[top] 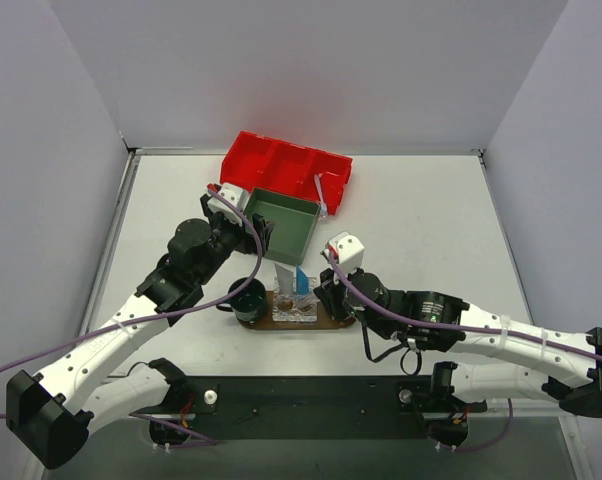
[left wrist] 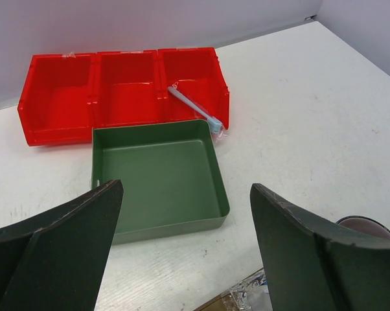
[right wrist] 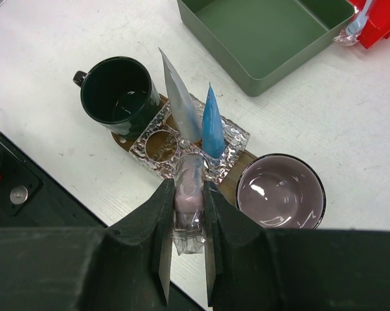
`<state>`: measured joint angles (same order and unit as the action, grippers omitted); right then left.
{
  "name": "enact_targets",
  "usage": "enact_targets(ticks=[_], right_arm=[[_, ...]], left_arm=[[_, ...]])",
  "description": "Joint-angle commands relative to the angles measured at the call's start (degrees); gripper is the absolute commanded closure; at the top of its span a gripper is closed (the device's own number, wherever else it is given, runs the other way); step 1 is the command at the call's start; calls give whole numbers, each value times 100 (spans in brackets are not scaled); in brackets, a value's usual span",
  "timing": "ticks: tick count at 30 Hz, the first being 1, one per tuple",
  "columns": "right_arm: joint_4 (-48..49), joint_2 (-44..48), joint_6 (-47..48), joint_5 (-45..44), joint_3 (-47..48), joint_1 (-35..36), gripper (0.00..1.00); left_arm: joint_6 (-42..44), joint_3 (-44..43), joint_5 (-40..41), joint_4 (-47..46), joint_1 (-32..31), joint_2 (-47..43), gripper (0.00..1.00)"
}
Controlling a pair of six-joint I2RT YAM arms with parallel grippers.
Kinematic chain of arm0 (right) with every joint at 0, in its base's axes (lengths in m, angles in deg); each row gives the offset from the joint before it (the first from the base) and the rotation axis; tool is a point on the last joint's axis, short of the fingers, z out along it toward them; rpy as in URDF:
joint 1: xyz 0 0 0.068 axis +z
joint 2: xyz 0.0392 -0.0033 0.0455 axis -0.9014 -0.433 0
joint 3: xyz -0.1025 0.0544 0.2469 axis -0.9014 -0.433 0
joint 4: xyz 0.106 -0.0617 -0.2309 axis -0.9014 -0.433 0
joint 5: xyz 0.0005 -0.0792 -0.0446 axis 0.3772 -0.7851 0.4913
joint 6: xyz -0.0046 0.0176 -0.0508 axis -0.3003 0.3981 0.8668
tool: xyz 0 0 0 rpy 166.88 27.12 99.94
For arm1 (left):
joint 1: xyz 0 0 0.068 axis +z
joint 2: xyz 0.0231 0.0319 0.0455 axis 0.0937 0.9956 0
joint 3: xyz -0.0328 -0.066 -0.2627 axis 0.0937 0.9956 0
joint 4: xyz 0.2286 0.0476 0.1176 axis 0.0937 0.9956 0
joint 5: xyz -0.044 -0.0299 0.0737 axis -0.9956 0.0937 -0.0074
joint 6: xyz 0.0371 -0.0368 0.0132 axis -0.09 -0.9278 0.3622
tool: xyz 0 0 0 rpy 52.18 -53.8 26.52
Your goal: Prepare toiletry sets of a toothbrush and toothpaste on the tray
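The brown wooden tray (right wrist: 248, 159) carries a crinkled clear holder (right wrist: 232, 138). A white tube (right wrist: 180, 97) and a blue tube (right wrist: 212, 123) stand upright in it. My right gripper (right wrist: 189, 188) is shut on a plastic-wrapped pink toothbrush (right wrist: 189, 176), held in the air near the holder. From above, the tray (top: 331, 322) lies in front of the arms, with the right gripper (top: 328, 290) at its right end. My left gripper (left wrist: 186, 188) hangs open and empty near the green box's front edge. A second wrapped toothbrush (left wrist: 195, 109) leans in the red bin's right compartment.
A dark green mug (right wrist: 117, 91) stands at the tray's left end and a purple mug (right wrist: 280, 191) at its right end. The green square box (left wrist: 157, 175) sits just behind the tray, with the red divided bin (left wrist: 65, 97) behind that. Grey walls enclose the white table.
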<state>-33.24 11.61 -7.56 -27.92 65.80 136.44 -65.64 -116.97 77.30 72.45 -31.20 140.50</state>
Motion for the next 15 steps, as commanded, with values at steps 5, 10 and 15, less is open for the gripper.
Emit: enact_targets(ticks=[5, 10, 15], right_arm=[[551, -227, -21, -154, -222, 50, 100], [745, -262, 14, -224, -406, 103, 100], [886, -324, 40, -347, -539, 147, 100]], left_arm=[[86, -28, 69, -142, 28, -123, 10], [103, -19, 69, -150, 28, -123, 10], [95, -19, 61, -150, 28, -114, 10]])
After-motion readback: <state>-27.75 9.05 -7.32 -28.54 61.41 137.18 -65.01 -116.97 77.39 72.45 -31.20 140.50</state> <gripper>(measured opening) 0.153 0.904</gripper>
